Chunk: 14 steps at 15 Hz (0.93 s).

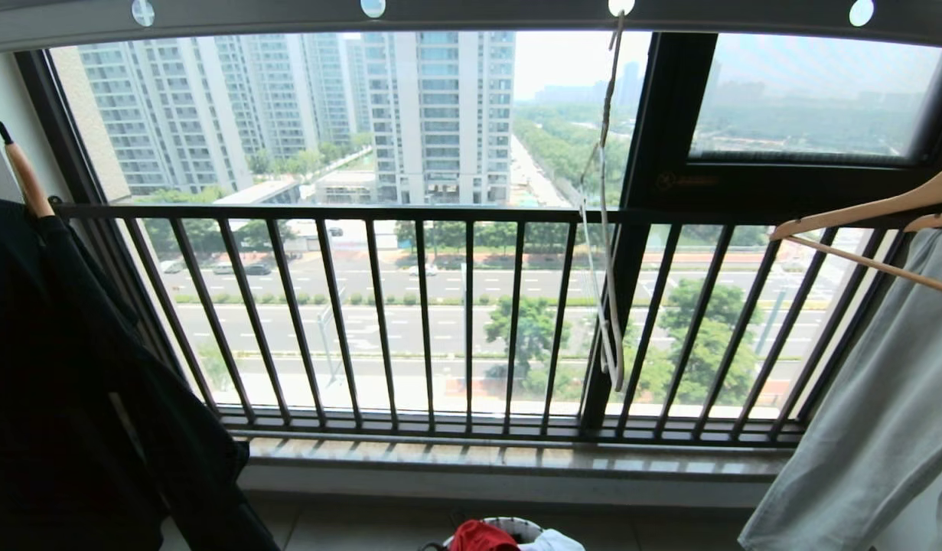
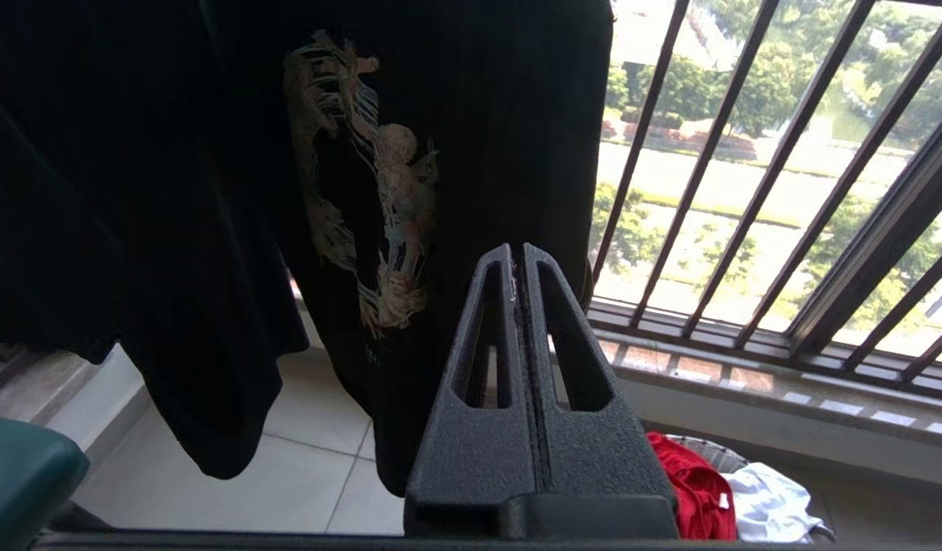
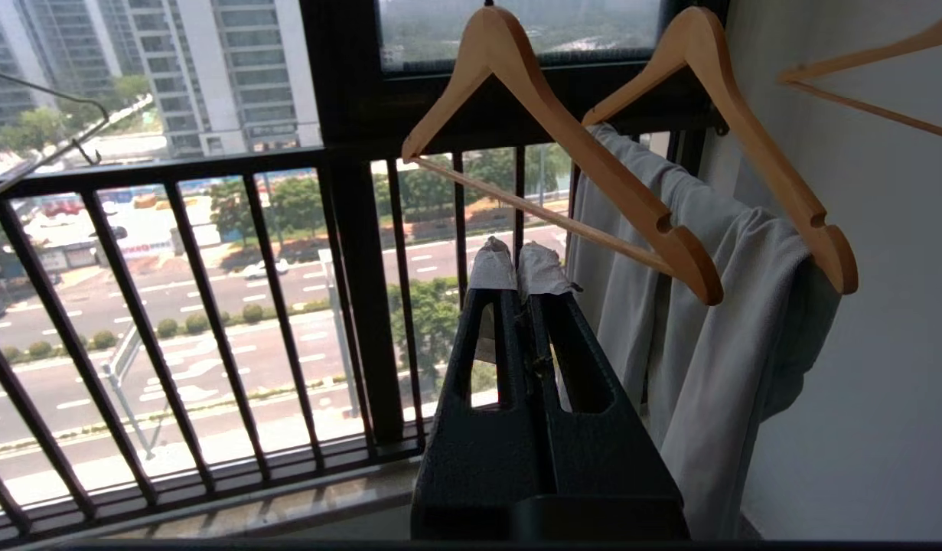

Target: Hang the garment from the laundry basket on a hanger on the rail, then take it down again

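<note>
The red garment (image 1: 482,537) lies bunched in the laundry basket (image 1: 526,525) on the floor below the window, at the bottom edge of the head view. The thin wire hanger (image 1: 608,229) hangs empty from a hole in the pale grey rail (image 1: 471,17) overhead. Neither arm shows in the head view. My left gripper (image 2: 518,256) is shut with nothing in it, in front of a hanging black shirt (image 2: 210,191), with the garment (image 2: 692,490) and the basket (image 2: 717,453) low beside it. My right gripper (image 3: 516,256), with taped tips, is shut and empty near the wooden hangers (image 3: 562,145).
A black railing with vertical bars (image 1: 471,306) closes off the window. The black shirt (image 1: 73,383) hangs on the left. A pale grey garment (image 1: 876,428) hangs on wooden hangers (image 1: 861,210) on the right. A white shirt (image 1: 559,542) lies in the basket beside the red one.
</note>
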### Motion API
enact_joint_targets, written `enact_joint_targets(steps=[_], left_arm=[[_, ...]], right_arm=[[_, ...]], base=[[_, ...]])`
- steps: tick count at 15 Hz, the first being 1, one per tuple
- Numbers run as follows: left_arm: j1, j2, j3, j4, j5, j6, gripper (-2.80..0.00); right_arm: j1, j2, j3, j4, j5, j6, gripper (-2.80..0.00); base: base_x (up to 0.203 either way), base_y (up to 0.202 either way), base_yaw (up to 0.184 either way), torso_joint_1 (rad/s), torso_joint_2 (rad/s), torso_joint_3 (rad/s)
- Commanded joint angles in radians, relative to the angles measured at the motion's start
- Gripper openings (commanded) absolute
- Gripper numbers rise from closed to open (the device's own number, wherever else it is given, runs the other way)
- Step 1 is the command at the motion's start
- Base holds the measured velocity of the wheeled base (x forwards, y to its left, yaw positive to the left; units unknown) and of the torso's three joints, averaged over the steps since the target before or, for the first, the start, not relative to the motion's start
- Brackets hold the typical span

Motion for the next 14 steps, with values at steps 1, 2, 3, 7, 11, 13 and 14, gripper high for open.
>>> enact_joint_targets(steps=[1, 2, 3, 7, 11, 13, 14], left_arm=[[0.003, -0.110, 0.111, -0.004, 0.000, 0.027, -2.80], [0.003, -0.148, 0.145, -0.006, -0.004, 0.049, -2.80], [0.002, -0.184, 0.179, -0.007, -0.019, 0.073, -2.80], [0.003, -0.202, 0.285, -0.014, -0.047, 0.124, -2.80], [0.003, -0.202, 0.374, -0.168, -0.087, 0.132, -2.80], [0.003, -0.202, 0.391, -0.197, -0.104, 0.131, -2.80], [0.003, -0.202, 0.391, -0.199, -0.105, 0.128, -2.80]], right_arm=[[-0.002, -0.061, 0.053, 0.024, -0.002, 0.010, -2.80], [-0.003, -0.062, 0.068, 0.028, -0.002, 0.028, -2.80], [-0.006, -0.062, 0.073, 0.029, -0.001, 0.026, -2.80], [-0.044, -0.062, 0.131, 0.028, 0.054, 0.023, -2.80], [-0.073, -0.238, 0.328, 0.025, 0.226, 0.016, -2.80], [-0.080, -0.327, 0.450, 0.021, 0.361, -0.022, -2.80], [-0.081, -0.333, 0.510, 0.005, 0.384, -0.045, -2.80]], base=[[0.000, 0.000, 0.000, 0.000, 0.00, 0.000], [0.000, 0.000, 0.000, 0.000, 0.00, 0.000], [0.000, 0.000, 0.000, 0.000, 0.00, 0.000], [0.000, 0.000, 0.000, 0.000, 0.00, 0.000], [0.000, 0.000, 0.000, 0.000, 0.00, 0.000], [0.000, 0.000, 0.000, 0.000, 0.00, 0.000], [0.000, 0.000, 0.000, 0.000, 0.00, 0.000]])
